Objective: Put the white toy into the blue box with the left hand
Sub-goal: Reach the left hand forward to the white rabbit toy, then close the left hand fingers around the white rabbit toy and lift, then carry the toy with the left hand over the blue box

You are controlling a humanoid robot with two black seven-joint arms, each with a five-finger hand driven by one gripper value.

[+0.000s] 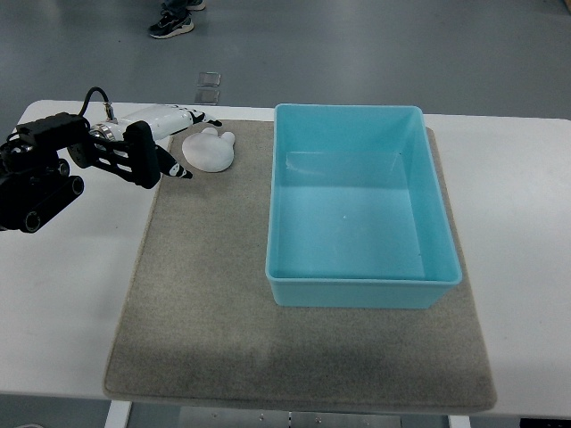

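Reaching in from the picture's left edge, the left arm point(53, 165) lies across the far-left part of the white table point(513, 178), its black links and cable leading to a white-and-black left hand point(174, 134) at the mat's far-left corner. The hand sits just beside the toy point(209, 149), on its left. One dark-tipped finger point(181, 171) points toward the toy's near-left edge, and others show at the far side near the toy's ears. The fingers look loosely spread and do not close round the toy; whether any tip touches it cannot be told from this view.

The toy is a small white, rounded figure with two little ears pointing away from the robot. It rests on the grey mat point(205, 312), left of the box point(361, 207) and apart from it, with a strip of bare mat between them.

The box is a light blue rectangular tub standing upright on the right half of the mat, its open top facing the camera and its inside bare.

Beyond the table lies grey floor, where a person's dark shoe point(171, 25) shows at the top edge.
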